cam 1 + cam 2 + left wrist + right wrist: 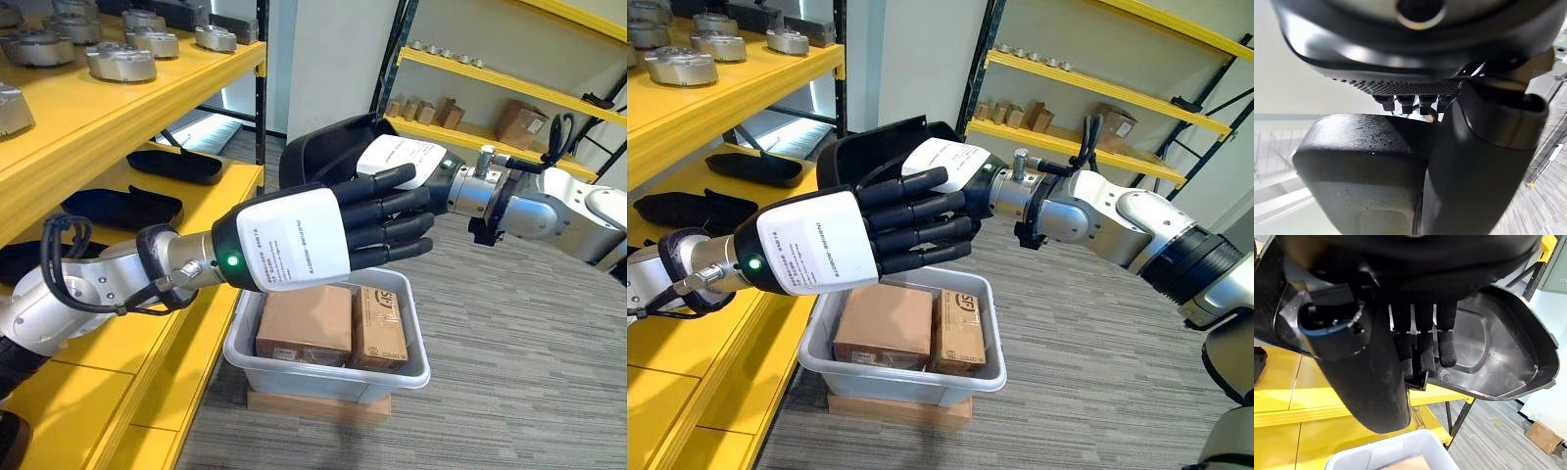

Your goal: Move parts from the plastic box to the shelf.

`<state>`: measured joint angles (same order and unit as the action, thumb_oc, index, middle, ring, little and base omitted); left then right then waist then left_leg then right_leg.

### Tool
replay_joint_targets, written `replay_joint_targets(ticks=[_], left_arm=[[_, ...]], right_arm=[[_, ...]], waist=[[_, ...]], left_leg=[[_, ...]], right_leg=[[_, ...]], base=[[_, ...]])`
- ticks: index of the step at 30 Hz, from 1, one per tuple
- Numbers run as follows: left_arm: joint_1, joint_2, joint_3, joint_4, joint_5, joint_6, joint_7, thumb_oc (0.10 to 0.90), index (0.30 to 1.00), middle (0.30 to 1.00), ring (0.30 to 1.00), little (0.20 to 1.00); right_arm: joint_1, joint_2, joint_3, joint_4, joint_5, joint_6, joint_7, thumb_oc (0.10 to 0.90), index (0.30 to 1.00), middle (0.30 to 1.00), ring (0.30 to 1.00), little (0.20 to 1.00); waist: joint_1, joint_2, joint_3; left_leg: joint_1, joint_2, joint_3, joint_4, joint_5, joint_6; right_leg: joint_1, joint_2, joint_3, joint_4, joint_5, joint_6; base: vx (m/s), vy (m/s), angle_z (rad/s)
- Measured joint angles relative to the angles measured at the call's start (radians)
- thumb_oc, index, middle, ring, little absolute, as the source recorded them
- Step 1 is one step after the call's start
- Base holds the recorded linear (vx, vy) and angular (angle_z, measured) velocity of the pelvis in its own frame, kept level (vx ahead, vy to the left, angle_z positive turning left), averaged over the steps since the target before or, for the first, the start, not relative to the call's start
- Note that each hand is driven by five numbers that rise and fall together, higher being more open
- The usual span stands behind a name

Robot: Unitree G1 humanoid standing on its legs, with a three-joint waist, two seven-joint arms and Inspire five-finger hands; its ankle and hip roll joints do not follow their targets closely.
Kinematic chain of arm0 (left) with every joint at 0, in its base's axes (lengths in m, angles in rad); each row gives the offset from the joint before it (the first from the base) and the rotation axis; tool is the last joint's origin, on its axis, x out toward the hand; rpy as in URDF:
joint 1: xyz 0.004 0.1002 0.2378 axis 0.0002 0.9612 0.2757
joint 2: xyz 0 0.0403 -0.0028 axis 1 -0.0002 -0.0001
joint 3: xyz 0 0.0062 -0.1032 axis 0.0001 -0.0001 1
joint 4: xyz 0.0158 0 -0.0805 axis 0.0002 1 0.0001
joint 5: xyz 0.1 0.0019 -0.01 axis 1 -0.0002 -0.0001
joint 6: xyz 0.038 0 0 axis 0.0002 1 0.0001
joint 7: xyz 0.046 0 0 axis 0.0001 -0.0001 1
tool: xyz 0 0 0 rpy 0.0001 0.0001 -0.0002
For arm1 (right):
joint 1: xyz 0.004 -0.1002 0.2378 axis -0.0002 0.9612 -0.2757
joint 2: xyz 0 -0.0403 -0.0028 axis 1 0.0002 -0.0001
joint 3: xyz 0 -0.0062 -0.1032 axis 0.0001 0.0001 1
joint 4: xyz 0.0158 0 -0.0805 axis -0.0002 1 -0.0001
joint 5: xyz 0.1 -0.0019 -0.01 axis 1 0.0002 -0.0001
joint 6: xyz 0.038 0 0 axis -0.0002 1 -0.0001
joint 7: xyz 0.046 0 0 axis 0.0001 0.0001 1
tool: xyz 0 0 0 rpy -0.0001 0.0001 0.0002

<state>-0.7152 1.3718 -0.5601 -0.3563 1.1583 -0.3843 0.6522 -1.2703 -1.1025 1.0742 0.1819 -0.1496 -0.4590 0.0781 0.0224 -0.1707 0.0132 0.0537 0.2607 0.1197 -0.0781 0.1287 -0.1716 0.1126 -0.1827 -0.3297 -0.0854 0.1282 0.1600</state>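
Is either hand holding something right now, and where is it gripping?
The right hand grips a black plastic shell part at its rim, fingers inside its hollow. The left hand presses straight fingers against it.

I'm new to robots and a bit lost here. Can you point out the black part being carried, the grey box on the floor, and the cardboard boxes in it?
black plastic part [1488, 352]: right wrist view, its hollow inner face.
grey plastic box [323, 377]: left eye view, its front wall.
cardboard boxes [306, 318]: left eye view, top of the larger one.

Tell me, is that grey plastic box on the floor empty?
Not empty: the plastic box holds two brown cardboard cartons side by side, below both hands.
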Motion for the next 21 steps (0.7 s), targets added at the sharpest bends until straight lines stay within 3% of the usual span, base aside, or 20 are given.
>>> replay_joint_targets(ticks=[13, 21], left_arm=[[-0.037, 0.019, -0.084, 0.013, 0.039, 0.001, 0.04, 0.9, 1.0, 1.0, 1.0, 1.0], [-0.037, 0.02, -0.087, 0.036, 0.039, 0.001, 0.043, 0.9, 1.0, 1.0, 1.0, 1.0]], right_arm=[[0.005, 0.022, 0.0, 0.014, -0.005, -0.008, 0.0, 0.4, 0.3, 0.3, 0.3, 0.3], [0.005, 0.031, 0.0, 0.013, -0.004, -0.017, 0.0, 0.4, 0.3, 0.3, 0.3, 0.3]], waist=[[-0.018, -0.002, -0.031], [-0.018, 0.0, -0.03]], left_leg=[[0.002, 0.0, 0.005, 0.0, -0.009, 0.005], [0.003, 0.0, 0.006, 0.0, -0.009, 0.005]], right_leg=[[-0.002, 0.0, 0.006, 0.0, 0.001, -0.001], [-0.002, 0.0, 0.007, 0.0, 0.001, -0.002]], base=[[0.0, 0.001, 0.0], [0.0, 0.0, 0.0]])
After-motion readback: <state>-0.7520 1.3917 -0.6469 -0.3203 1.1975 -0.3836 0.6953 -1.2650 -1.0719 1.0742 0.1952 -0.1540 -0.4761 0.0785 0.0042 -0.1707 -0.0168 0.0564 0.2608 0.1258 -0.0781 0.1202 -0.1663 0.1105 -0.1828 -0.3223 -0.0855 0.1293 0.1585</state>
